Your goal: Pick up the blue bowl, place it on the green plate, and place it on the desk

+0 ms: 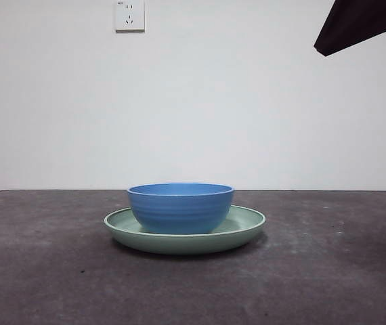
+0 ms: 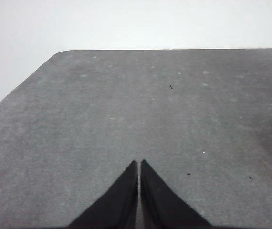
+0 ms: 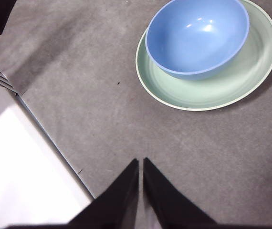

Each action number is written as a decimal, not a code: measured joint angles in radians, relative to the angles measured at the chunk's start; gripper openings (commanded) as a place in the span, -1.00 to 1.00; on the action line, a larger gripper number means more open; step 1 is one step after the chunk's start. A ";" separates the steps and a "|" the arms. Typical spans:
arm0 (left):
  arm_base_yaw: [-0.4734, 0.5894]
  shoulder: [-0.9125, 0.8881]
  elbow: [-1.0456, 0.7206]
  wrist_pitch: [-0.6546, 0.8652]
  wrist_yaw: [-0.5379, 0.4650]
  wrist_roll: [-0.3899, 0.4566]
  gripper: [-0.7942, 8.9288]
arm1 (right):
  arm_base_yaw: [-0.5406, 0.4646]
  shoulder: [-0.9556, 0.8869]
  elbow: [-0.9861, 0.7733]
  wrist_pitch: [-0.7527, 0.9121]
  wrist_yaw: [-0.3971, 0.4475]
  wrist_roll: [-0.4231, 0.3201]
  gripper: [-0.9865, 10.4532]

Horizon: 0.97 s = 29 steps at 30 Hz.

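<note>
The blue bowl [image 1: 180, 207] [image 3: 197, 36] stands upright and empty inside the green plate [image 1: 240, 230] [image 3: 212, 90], which rests on the desk [image 1: 328, 271] near its middle. My right gripper [image 3: 140, 162] is shut with nothing in it and hangs above bare desk some way short of the plate. In the front view only a black arm tip [image 1: 355, 24] shows at the top right corner. My left gripper [image 2: 139, 163] is shut too, over bare desk [image 2: 126, 105], with neither bowl nor plate in its view.
A white wall with a socket [image 1: 130, 15] runs behind the desk. In the right wrist view the desk edge and a white surface [image 3: 21, 167] lie to one side. The desk's far corner [image 2: 62, 52] shows in the left wrist view.
</note>
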 measured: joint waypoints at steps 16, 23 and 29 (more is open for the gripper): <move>0.000 0.000 0.000 0.000 -0.002 -0.001 -0.82 | -0.467 -0.425 -0.302 0.451 0.021 -0.101 -0.81; 0.000 0.000 0.000 0.000 -0.002 -0.001 -0.82 | -0.565 -0.630 -0.555 0.639 0.103 -0.103 -0.81; 0.000 0.000 0.000 0.000 -0.002 -0.002 -0.82 | -0.585 -0.751 -0.697 0.687 0.215 -0.103 -0.81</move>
